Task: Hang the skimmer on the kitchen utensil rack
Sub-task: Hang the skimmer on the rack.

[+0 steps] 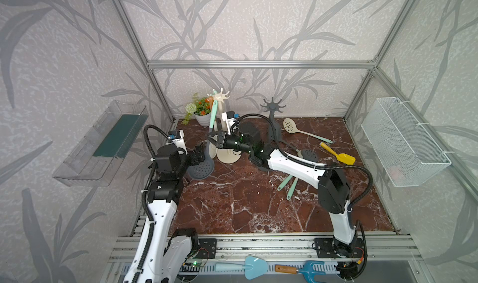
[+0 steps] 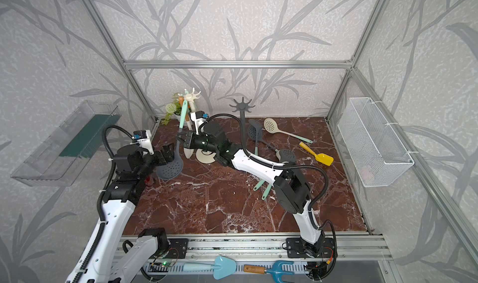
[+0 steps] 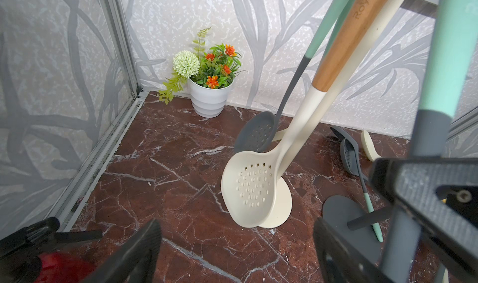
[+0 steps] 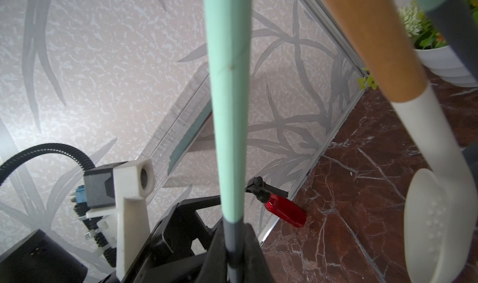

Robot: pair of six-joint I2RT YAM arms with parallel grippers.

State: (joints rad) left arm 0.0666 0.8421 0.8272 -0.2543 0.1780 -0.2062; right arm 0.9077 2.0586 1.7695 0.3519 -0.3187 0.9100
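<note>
The skimmer, with a grey perforated head (image 1: 201,169) (image 2: 169,169) and a mint handle (image 1: 214,113) (image 4: 229,100), hangs nearly upright against the cream utensil rack (image 1: 221,96) (image 2: 192,95). Its handle top reaches up among the rack's hooks; whether it sits on a hook I cannot tell. My right gripper (image 1: 210,139) (image 4: 234,245) is shut on the skimmer's grey neck just below the mint part. My left gripper (image 1: 199,153) (image 3: 236,232) stands open next to the head, with only the marble floor between its fingers.
A cream skimmer (image 3: 248,188) and a grey one (image 3: 256,134) hang on the cream rack. A grey rack (image 1: 273,105) stands to the right, with loose utensils (image 1: 289,125) and a yellow scoop (image 1: 345,159) around it. A flower pot (image 1: 201,113) sits in the back corner, and a red bottle (image 4: 284,213) by the left wall.
</note>
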